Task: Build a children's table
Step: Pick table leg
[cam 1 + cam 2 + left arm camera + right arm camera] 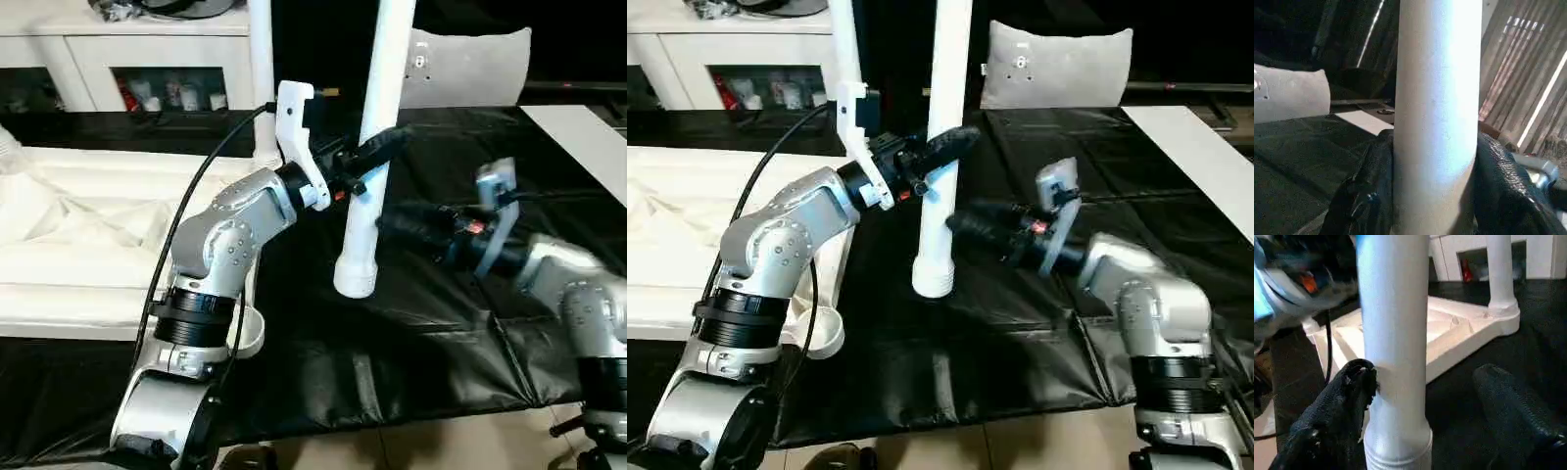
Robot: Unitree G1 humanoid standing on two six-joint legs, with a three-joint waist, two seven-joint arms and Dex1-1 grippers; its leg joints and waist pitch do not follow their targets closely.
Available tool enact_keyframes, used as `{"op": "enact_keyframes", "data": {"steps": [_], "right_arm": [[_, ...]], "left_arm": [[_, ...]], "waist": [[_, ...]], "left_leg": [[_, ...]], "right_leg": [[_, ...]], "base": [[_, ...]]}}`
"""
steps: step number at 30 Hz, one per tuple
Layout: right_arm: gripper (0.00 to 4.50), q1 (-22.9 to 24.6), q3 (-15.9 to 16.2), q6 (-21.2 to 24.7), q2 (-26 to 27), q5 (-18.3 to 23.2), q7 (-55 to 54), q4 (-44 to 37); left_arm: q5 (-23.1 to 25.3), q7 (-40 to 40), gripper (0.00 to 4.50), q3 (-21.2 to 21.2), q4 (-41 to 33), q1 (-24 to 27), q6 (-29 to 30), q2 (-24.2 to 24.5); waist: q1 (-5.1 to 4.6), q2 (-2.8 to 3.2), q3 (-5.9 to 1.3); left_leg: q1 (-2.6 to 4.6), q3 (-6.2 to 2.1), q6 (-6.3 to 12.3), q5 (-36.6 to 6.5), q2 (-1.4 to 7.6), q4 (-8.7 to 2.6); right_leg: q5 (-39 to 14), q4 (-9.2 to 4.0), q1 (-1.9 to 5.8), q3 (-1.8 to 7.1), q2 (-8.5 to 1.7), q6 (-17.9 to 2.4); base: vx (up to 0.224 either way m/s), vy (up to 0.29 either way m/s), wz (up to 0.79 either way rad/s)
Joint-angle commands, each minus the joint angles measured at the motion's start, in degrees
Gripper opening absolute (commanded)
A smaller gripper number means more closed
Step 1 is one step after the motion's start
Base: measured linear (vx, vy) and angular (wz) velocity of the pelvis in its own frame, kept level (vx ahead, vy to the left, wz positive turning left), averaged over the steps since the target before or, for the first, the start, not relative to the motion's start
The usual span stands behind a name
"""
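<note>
A long white table leg [377, 98] hangs upright over the black mat, thick end down. My left gripper [377, 152] is shut on its middle, and both black fingers [1366, 196] press its sides. My right gripper [970, 220] reaches in low from the right and stands open around the leg's lower part [1393, 308]. One finger [1347, 401] touches the leg and the other is well apart from it. The table top [78, 225] lies upside down at the left, ribs up. Another leg [260, 78] stands in its far corner socket.
The black mat [392, 362] covers the work table under the leg. A round corner socket [250, 338] of the top sticks out beside my left forearm. A white cabinet [147, 49] stands at the back left, a grey cushion [470, 64] behind, and a white board [578, 137] at the right.
</note>
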Motion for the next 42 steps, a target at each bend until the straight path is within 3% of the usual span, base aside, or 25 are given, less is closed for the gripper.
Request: {"op": "enact_keyframes", "data": {"steps": [1,11,36,42], "right_arm": [[3.56,-0.6,1.0,0.6,-0.7,-0.6,-0.3,0.7],[3.56,-1.9,4.5,-1.4,1.9,-4.1,-1.7,3.3],[3.56,-4.7,6.1,-4.9,6.0,-5.5,-0.3,8.5],[2.96,-4.8,5.9,-4.9,6.1,-5.4,0.2,8.9]], "left_arm": [[0.9,0.0,1.79,-0.9,-1.8,-1.0,-0.6,0.0],[2.8,0.6,1.79,-2.8,-3.0,0.0,-2.0,-1.0],[4.0,-0.3,1.79,-4.9,-4.6,1.3,-2.0,-1.8],[4.2,-0.5,1.79,-5.1,-4.7,1.3,-1.9,-1.9]], "waist": [[0.08,-0.64,-4.05],[-0.01,-0.74,-4.04],[-0.05,-0.78,-4.05],[-0.05,-0.79,-4.04]], "left_leg": [[2.37,-1.99,3.04,-5.7,5.1,-3.23],[2.4,-2.03,2.78,-6.3,5.22,-3.3],[2.37,-1.95,2.44,-6.7,5.13,-3.3],[2.42,-1.94,2.52,-6.8,5.17,-3.31]], "right_leg": [[6.9,-4.15,1.61,2.37,-6.09,-15.0],[5.7,-4.11,1.53,2.34,-6.18,-15.2],[5.3,-4.07,1.43,2.38,-6.11,-14.6],[5.2,-4.09,1.41,2.4,-6.13,-14.6]], "base": [[0.0,0.0,0.0],[0.0,0.0,0.0],[0.0,0.0,0.0],[0.0,0.0,0.0]]}}
